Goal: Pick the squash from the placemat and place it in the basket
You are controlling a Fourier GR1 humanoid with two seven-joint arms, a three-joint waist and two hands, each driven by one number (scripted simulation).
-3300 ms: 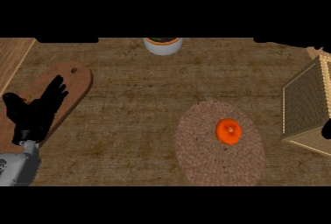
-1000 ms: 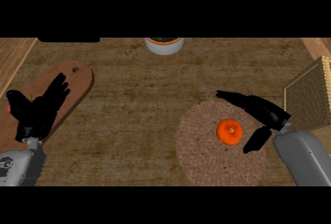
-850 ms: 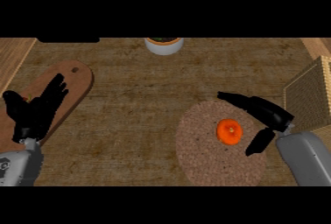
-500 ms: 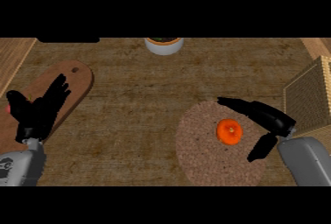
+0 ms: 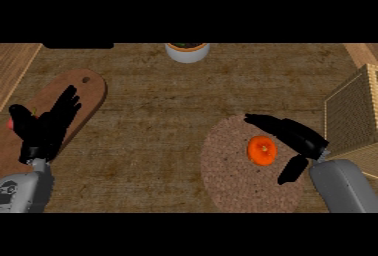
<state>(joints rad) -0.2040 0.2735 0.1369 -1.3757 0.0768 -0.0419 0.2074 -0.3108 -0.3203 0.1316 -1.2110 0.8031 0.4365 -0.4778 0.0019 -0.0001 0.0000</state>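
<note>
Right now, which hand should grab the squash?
Right hand: it is open beside the squash on the placemat, with the basket on that side. Left hand rests open far off over the cutting board.

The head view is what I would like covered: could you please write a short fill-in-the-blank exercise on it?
1. The orange squash lies on the round ____.
2. The right hand is open beside the squash, not yet ____ it.
3. The left hand rests open over the wooden ____ board.
4. The basket stands at the view's ____ edge.

Missing words: placemat; holding; cutting; right
</note>
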